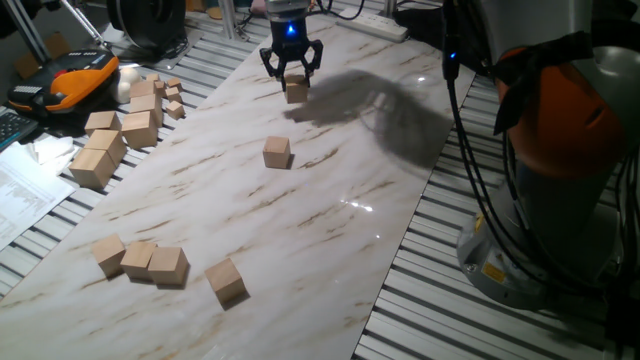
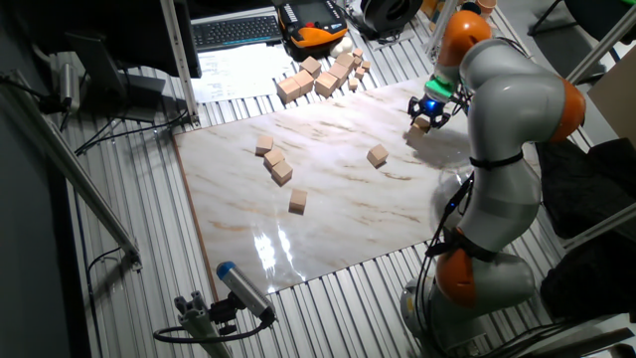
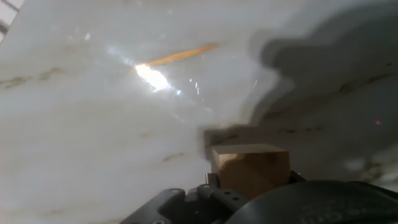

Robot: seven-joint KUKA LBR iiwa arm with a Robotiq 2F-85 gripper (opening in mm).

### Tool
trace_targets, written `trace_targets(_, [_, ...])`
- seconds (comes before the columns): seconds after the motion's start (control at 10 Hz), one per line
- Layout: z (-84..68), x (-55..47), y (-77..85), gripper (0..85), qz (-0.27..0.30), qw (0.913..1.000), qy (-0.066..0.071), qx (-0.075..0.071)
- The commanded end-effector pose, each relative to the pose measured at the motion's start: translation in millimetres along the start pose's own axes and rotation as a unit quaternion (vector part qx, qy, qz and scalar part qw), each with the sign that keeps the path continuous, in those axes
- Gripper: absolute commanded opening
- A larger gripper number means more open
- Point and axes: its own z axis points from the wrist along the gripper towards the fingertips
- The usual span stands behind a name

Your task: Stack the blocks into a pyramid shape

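Wood: one tan block (image 1: 296, 89) between the fingers of the gripper (image 1: 291, 68), closed on it, at far end of marbled counter (image 1: 330, 215), seemingly just above the surface.
Other blocks: one alone mid-counter (image 1: 277, 152); a group of three (image 1: 139, 259) and one more (image 1: 227, 279) at near end, well apart.
Risk: grip looks high on block; may twist or slip during carry.
Risk at placing: rough release could scatter the group.

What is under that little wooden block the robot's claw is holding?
The block in the gripper has only the bare marble board and its own shadow beneath it. No other block sits there. Its underside is hidden.
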Motion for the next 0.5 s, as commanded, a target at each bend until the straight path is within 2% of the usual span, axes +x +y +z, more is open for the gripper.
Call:
trace_targets(0.0, [0.2, -0.2, -0.3, 0.0, -0.015, 0.9999, 0.005, -0.001])
trace_targets(0.1, [0.2, -0.2, -0.3, 0.0, -0.031, 0.9995, 0.01, 0.0])
trace_targets(0.2, [0.2, -0.2, -0.3, 0.0, -0.052, 0.9984, 0.023, -0.002])
trace_targets(0.3, [0.2, -0.2, -0.3, 0.0, -0.072, 0.9962, 0.046, -0.015])
trace_targets(0.4, [0.2, -0.2, -0.3, 0.0, -0.069, 0.9962, 0.051, -0.016])
